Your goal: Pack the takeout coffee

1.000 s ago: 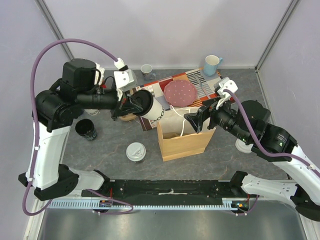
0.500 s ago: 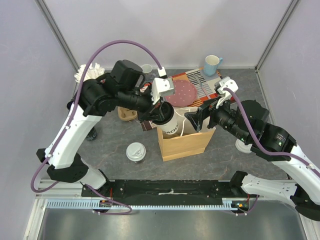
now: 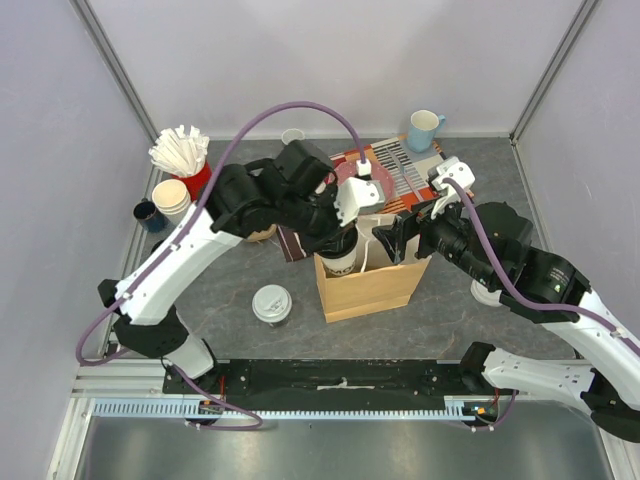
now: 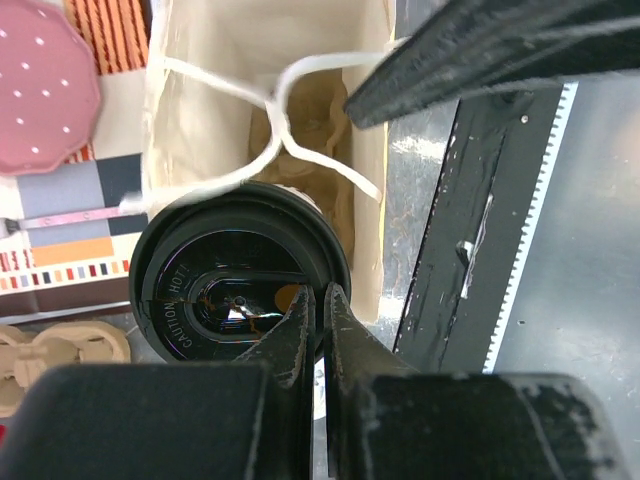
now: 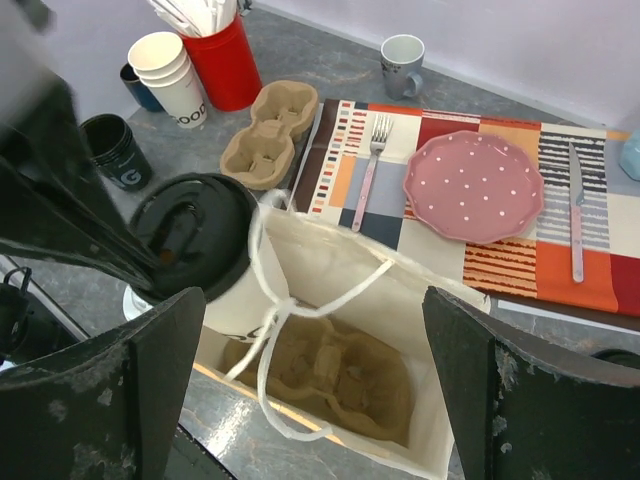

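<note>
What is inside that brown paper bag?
A moulded cardboard cup carrier lies on the floor of the bag. The black-lidded cup, held by the left gripper at the bag's mouth, hides the corner beneath it, so that part cannot be seen.

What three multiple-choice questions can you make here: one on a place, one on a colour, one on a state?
1. Where is the white-lidded cup?
A) on the table beside the paper bag
B) inside the paper bag
C) in the right gripper
2. What colour is the lid of the cream cup in the left gripper?
A) white
B) red
C) black
3. How is the right gripper?
A) shut on nothing
B) open
C) shut on a cup
Answers: A, it stands on the table, outside the bag; C, both wrist views show it black; B, its fingers stand wide apart.
</note>
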{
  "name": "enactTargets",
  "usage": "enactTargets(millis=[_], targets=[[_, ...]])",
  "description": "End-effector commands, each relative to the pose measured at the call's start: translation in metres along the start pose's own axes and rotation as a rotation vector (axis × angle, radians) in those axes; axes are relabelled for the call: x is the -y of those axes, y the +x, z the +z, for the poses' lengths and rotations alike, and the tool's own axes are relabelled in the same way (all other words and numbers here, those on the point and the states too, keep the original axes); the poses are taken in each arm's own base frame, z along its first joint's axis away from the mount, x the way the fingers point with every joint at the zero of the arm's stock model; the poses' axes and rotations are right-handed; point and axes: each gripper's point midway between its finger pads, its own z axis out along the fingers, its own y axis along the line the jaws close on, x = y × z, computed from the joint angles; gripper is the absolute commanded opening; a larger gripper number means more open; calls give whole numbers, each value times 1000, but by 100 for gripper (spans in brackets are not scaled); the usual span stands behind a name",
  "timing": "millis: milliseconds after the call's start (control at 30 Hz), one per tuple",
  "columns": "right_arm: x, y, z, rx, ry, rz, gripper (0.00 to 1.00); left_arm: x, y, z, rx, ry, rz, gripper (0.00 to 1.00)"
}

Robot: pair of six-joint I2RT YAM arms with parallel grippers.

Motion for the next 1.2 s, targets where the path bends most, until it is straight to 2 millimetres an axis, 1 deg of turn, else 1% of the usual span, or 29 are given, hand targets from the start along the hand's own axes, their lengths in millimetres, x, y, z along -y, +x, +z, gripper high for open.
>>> enactTargets(millis=[0,67,100,233,267,333,400,433,467,600,667,733,800,833,933,1067,1167], targets=[[4,1,-2,6,15,-10,98,-2,4,20,-50,-35,-35,2],[4,1,-2,6,17,-15,98,-5,6,25,-61,-49,-48,2],[4,1,-3,7,15,-16,98,-7,6,30,-67,-52,-53,2],[6,3,0,-2,23,-30,98,-3,13,49,-104,-30,-97,2],[5,4,1,-5,21,-32,98,-3,13,50,-101,-32,-109,2],[5,6,2,-11,20,-37,98,-8,14,58,-97,-58,-114,2],[6,9,2,-17,24,-41,98,-13,11,60,-70,-84,-118,2],[7,9,2,-15,27,-43,98,-16,11,67,-54,-95,-113,2],[7,10,2,-17,29,-43,98,-16,10,66,-36,-100,-107,2],[6,10,2,-17,23,-45,98,-19,25,82,-82,-103,-103,2],[7,10,1,-17,23,-46,98,-9,27,85,-80,-50,-113,2],[6,11,1,-16,21,-44,98,-2,18,80,-41,-12,-114,2],[7,12,0,-17,23,-41,98,-3,8,73,-5,-20,-106,2],[6,13,0,-19,18,-42,98,-4,0,67,19,-26,-98,2],[7,14,1,-22,22,-41,98,1,-14,57,62,3,-67,2],[7,13,1,-19,20,-39,98,8,-23,46,85,34,-51,2],[6,12,-1,-16,19,-37,98,7,-22,39,78,21,-42,2]])
